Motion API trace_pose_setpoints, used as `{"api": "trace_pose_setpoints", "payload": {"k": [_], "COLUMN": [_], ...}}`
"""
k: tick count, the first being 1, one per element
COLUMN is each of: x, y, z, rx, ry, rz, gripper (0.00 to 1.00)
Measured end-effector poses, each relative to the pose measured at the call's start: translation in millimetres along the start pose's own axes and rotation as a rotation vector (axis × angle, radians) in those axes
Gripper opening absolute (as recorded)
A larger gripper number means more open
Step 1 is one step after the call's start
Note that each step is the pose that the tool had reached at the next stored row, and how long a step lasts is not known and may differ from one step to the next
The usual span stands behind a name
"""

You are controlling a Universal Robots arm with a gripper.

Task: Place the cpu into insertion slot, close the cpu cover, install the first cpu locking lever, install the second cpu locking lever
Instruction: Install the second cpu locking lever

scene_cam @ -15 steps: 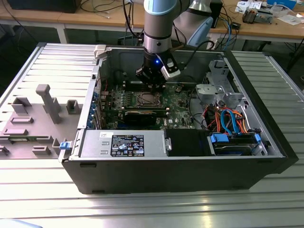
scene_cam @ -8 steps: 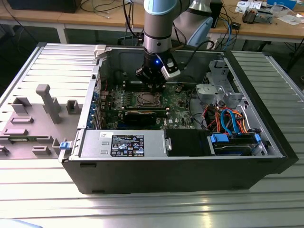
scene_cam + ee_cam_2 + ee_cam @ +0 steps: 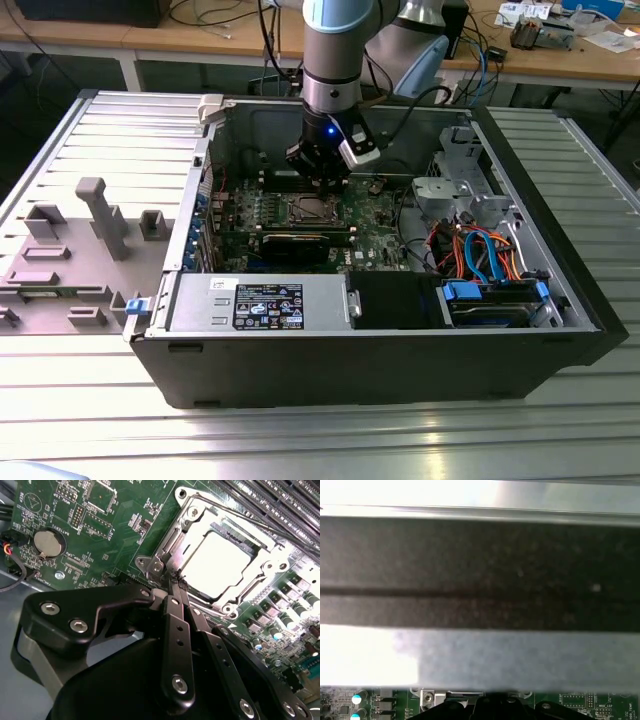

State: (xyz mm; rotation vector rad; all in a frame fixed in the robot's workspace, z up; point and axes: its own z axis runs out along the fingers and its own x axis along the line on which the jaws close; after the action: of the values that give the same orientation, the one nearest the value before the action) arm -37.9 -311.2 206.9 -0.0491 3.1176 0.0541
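The cpu [image 3: 220, 562], with a bright silver top, lies in the insertion slot [image 3: 297, 205] on the green board inside the open computer case. The cpu cover [image 3: 267, 562] lies flat around it as a metal frame. A thin wire lever [image 3: 235, 517] runs along one side of the frame. My gripper [image 3: 174, 582] is shut, its narrow fingertips [image 3: 178, 596] pressed together and down at a corner of the socket, beside the end of a second lever [image 3: 164, 550]. In the exterior view the gripper [image 3: 325, 178] hangs just over the socket's far edge.
A long black graphics card [image 3: 305, 243] lies just in front of the socket, with memory slots [image 3: 270, 500] beside it. A coin battery [image 3: 49, 542] sits on the board. The power supply [image 3: 260, 300], drive bay [image 3: 495, 300] and cables [image 3: 480, 250] fill the case's front and right. The case wall [image 3: 480, 570] stands close by.
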Motion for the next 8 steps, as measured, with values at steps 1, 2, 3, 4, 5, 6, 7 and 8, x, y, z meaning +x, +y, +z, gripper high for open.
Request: {"api": "trace_pose_setpoints", "payload": {"k": [1,2,3,4,5,6,7,8], "x": [0.0,0.0,-0.1,-0.1,-0.2,-0.2,-0.3,-0.4], "y": [-0.1,0.0,0.1,0.2,0.3,0.4,0.5,0.6], "z": [-0.5,-1.3,-2.9,-5.1,-7.0,-9.6,-12.3,-16.4], "rx": [0.0002,0.0001,0.0001,0.0,-0.0001,0.0,-0.0001,-0.0001], "ry": [0.0002,0.0001,0.0,0.0,0.0,-0.0001,-0.0001,-0.0001], "rz": [0.0,0.0,0.0,0.0,0.0,0.0,0.0,0.0], "gripper": [0.11,0.11,0.11,0.11,0.11,0.11,0.11,0.11]}}
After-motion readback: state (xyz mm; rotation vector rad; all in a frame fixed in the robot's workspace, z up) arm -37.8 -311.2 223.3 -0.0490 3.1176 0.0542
